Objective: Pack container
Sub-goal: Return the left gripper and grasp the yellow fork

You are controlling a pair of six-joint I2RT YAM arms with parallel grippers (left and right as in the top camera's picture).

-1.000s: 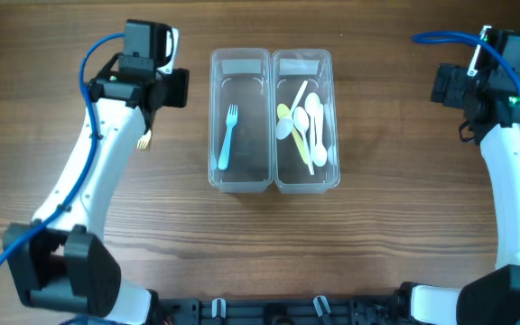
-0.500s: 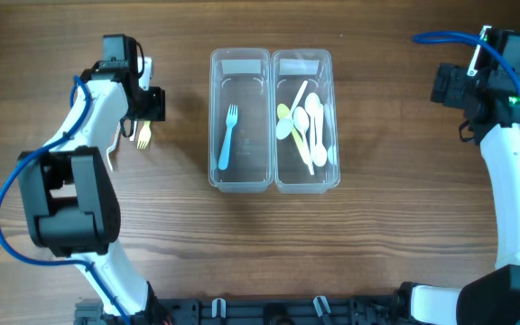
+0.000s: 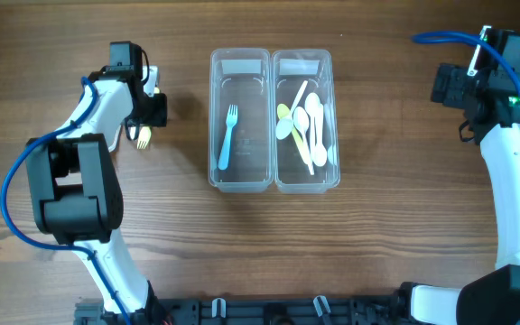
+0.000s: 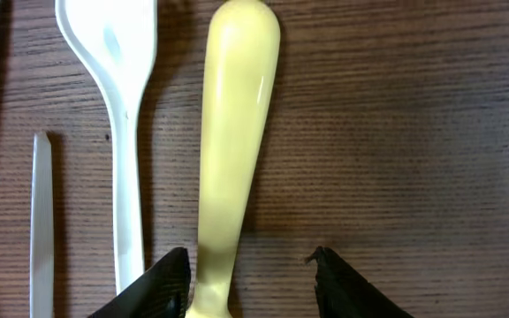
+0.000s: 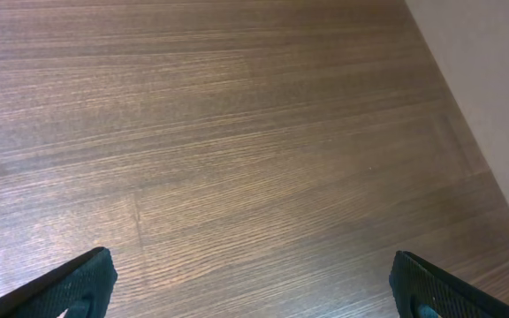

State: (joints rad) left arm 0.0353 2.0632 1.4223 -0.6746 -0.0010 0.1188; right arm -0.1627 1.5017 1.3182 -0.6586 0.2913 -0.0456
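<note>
Two clear containers stand side by side at the table's middle. The left container (image 3: 240,68) holds a blue fork (image 3: 227,137). The right container (image 3: 302,66) holds several white and yellow-green spoons (image 3: 307,128). My left gripper (image 3: 144,116) is low over the table to the left, open, its fingers (image 4: 250,283) astride the handle of a pale yellow fork (image 4: 232,150), whose tines show in the overhead view (image 3: 142,138). White utensils (image 4: 117,115) lie beside it. My right gripper (image 5: 254,287) is open and empty over bare wood at the far right.
A thin white handle (image 4: 41,221) lies at the left of the left wrist view. The table's right edge (image 5: 467,115) shows in the right wrist view.
The left arm came down to the utensils on the table. The right arm has not moved.
</note>
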